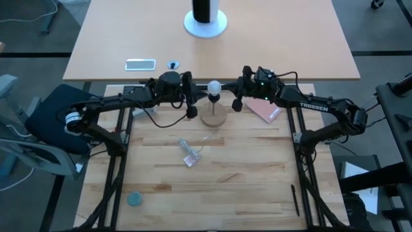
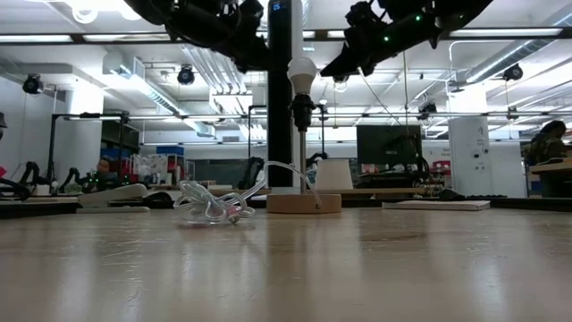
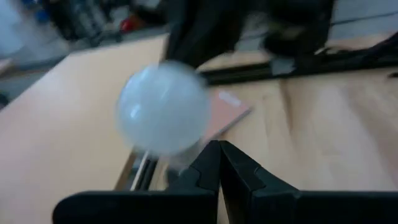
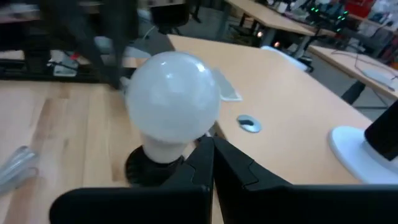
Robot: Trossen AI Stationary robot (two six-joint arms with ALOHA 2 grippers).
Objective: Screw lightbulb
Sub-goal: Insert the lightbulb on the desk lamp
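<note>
bulb: we see the lightbulb (image 1: 214, 87) seated upright in the socket (image 2: 301, 111), frame centre | grippers: left gripper (image 1: 191, 103) and right gripper (image 1: 239, 96) flank it, both pinched shut, empty | progress: we judge it nearly finished; tightness untold

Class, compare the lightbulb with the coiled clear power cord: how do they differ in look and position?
The lightbulb is frosted white, smooth and round; the power cord is clear and coiled. The lightbulb stands upright in the black socket, raised above the round wooden base; the power cord lies flat on the table. Neither is held by the left gripper or right gripper.
</note>
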